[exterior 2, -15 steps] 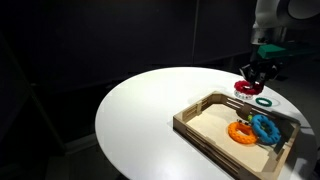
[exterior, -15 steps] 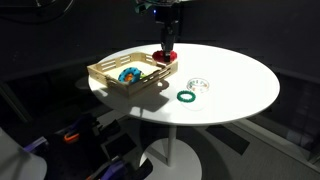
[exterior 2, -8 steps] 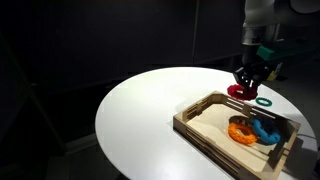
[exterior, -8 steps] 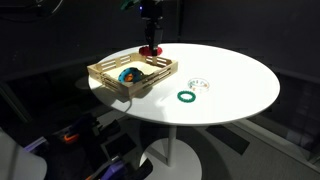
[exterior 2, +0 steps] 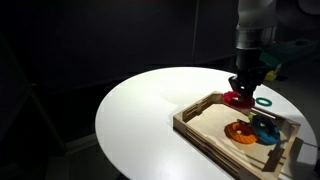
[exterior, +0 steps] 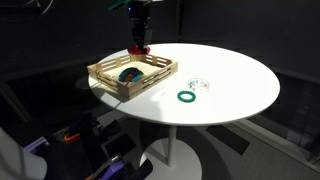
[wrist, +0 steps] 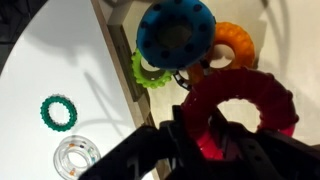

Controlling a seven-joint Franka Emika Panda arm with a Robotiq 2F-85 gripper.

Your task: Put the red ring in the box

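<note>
Red ring: up in the air, not down yet. In an exterior view the red ring (exterior 2: pixel 237 98) hangs at the tip of the gripper (exterior 2: pixel 241 90), over the far edge of the box (exterior 2: pixel 215 140).

Jaws: pinched tight on the ring. The wrist view shows it best, with the dark fingers clamped across the band and the rest of the ring sticking out in front.

Over the box or not: looks like yes to me. From the wrist, the ring sits on the tray side of the wooden wall, just inside it, with the blue, orange and lime green rings behind.

Already in the box: a blue ring (wrist: pixel 176 30), an orange one (wrist: pixel 235 45) and a lime green one (wrist: pixel 150 72), bunched together.

Outside the box: a dark green ring (exterior: pixel 186 97) and a little clear ring-shaped thing (exterior: pixel 200 84) lying on the white table (exterior: pixel 240 80), well apart from the tray. Neither belongs to this job.

Done so far: pickup and, I'd guess, most of the carry.

Left to do: a bit of lowering maybe, then let go. It doesn't count until the ring lies in the tray.

Watch out: it's near the wall, so a drop here could clip the rim.
</note>
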